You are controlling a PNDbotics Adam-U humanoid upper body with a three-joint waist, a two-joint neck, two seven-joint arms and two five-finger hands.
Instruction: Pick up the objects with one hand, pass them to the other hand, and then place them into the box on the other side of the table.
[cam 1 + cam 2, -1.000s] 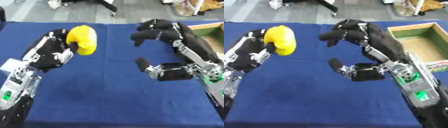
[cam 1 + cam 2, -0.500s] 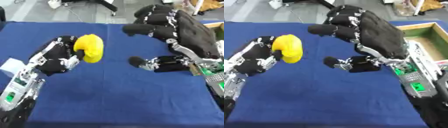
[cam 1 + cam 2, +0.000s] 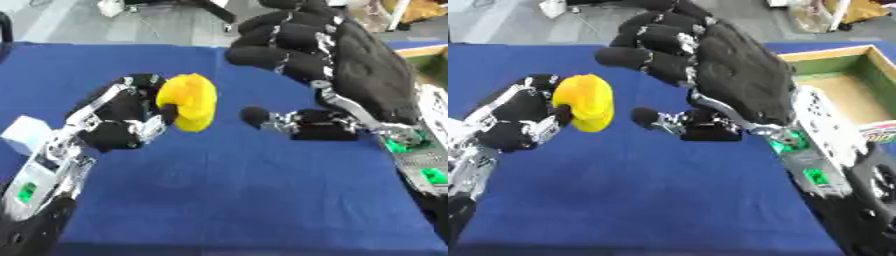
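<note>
- Both hands have closed toward each other since the earlier frames; the yellow object, previously well to the left of the right hand, now sits just short of the right thumb tip.
- Table: covered in a blue cloth and filling most of both views; the lower half carries nothing visible.
- Right hand: the largest item in view, raised over the table centre, back of the hand toward the camera. Its fingers are spread and arched leftward above the yellow object, the thumb extends below toward it, and nothing is held. Contact with the object cannot be confirmed.
- Left hand: enters from the lower left, fingers curled round the left side of the yellow object, which it grasps and holds above the cloth.
- Wooden box: at the right edge of the table, open-topped, with a green and tan interior showing; partly hidden behind the right forearm and well apart from the object.
- Yellow object: rounded, about as wide as it is tall, in the left hand, left of table centre, positioned between the two hands. Its exact identity cannot be determined.
- White block: small, lying on the cloth at the left edge, just beside the left forearm.
</note>
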